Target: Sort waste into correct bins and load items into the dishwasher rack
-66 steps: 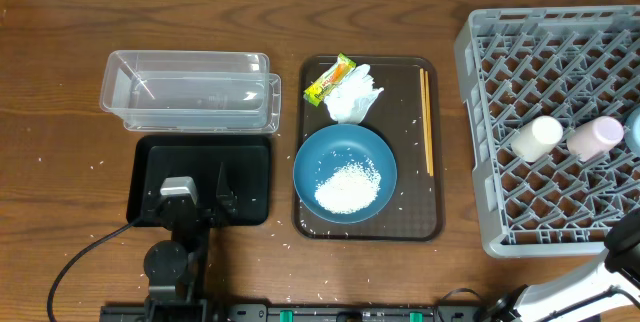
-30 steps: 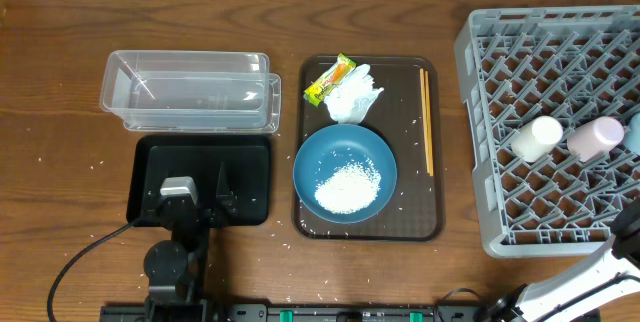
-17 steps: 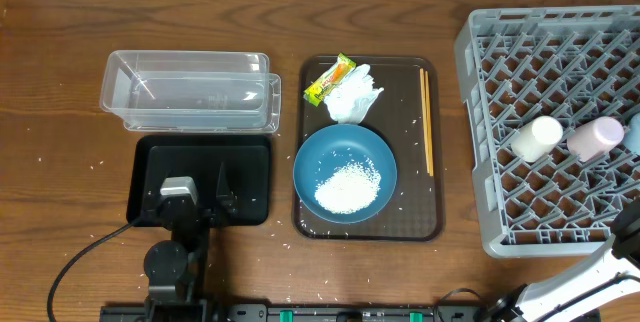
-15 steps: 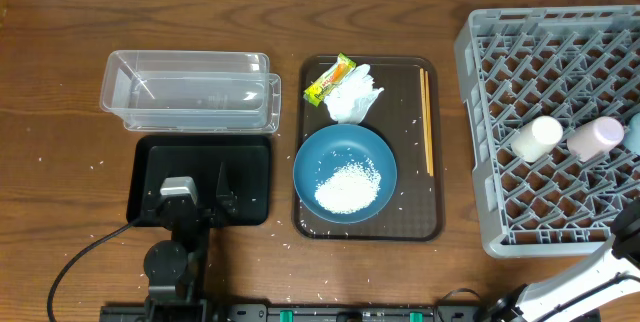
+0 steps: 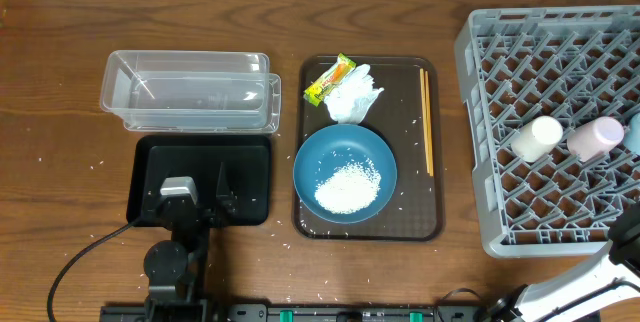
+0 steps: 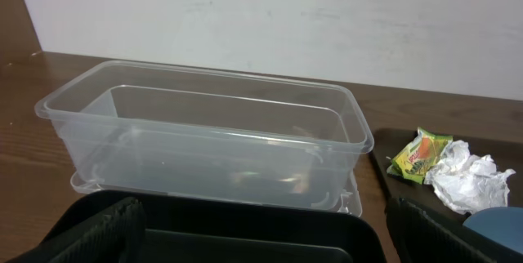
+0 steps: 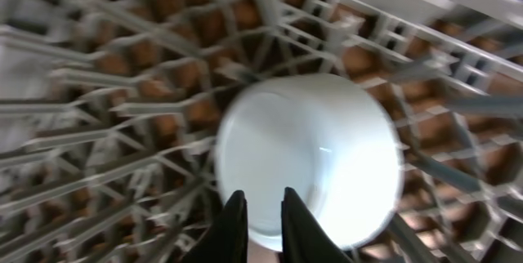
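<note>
Left gripper (image 6: 265, 234) wide open over black tray (image 5: 250, 157); clear tub (image 5: 190, 90) just beyond.
Right gripper (image 7: 259, 214) at rim of dish (image 7: 319, 149) in rack (image 5: 560, 22); jaws nearly together, cannot tell if pinching.
White cup (image 5: 536, 137), pink cup (image 5: 596, 137) in rack.
Bowl (image 5: 320, 157) with rice (image 5: 347, 186), tissue (image 5: 352, 97), wrapper (image 5: 330, 79), chopsticks (image 5: 427, 122) on brown tray (image 5: 420, 224).

On the brown tray (image 5: 415, 217) sat a bowl (image 5: 345, 157) of rice (image 5: 347, 188) at its near end, a wrapper (image 5: 330, 79) and tissue (image 5: 353, 96) at its far end, and chopsticks (image 5: 427, 122) along its right edge. Left of it lay the tub (image 5: 190, 90) and the black tray (image 5: 150, 162), with the left gripper (image 5: 200, 192) over the latter. Right of it stood the rack (image 5: 478, 112), holding a white cup (image 5: 537, 137) and a pink cup (image 5: 596, 137).
</note>
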`<state>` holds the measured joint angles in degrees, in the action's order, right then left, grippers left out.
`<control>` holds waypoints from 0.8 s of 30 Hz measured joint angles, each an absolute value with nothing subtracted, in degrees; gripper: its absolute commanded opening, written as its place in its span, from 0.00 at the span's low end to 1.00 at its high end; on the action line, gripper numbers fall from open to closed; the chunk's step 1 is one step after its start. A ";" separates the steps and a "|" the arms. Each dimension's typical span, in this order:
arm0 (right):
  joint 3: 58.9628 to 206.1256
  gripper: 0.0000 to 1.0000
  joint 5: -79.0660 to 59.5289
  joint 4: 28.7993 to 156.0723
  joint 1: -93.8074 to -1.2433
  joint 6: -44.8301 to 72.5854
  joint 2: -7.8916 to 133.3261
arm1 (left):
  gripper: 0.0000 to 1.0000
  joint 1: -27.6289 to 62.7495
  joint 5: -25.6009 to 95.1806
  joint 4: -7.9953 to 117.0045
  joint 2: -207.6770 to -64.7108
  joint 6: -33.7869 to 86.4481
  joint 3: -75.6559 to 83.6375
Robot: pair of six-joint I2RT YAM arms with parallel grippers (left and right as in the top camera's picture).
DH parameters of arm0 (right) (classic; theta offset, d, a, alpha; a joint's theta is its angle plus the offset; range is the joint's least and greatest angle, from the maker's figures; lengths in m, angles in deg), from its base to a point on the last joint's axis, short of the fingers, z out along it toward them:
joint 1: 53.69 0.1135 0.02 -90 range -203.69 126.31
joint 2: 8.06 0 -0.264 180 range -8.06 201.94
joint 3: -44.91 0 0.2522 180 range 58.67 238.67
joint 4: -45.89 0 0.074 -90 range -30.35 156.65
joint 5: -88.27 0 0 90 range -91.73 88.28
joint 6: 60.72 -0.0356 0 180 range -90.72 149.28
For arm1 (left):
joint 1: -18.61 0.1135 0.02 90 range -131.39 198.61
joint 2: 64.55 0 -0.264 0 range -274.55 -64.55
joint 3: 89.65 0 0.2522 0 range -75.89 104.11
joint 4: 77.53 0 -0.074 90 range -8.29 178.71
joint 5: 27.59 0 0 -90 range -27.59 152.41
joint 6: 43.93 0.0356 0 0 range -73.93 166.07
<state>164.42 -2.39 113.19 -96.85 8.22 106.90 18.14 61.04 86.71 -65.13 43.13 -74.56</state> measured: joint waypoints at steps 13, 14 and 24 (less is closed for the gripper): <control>164.42 0.14 -4.29 113.21 -96.67 10.88 108.54 | 0.97 18.14 61.04 86.69 -65.13 43.13 -74.56; 164.42 0.14 -4.27 113.43 -96.67 10.91 109.04 | 0.97 18.14 61.04 86.69 -65.13 43.13 -74.56; 164.42 0.08 -0.71 115.94 -96.67 11.08 110.70 | 0.97 18.14 61.04 86.69 -65.13 43.13 -74.56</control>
<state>164.42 -0.71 115.94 -96.67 11.08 110.70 18.14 61.04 86.69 -65.13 43.13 -74.56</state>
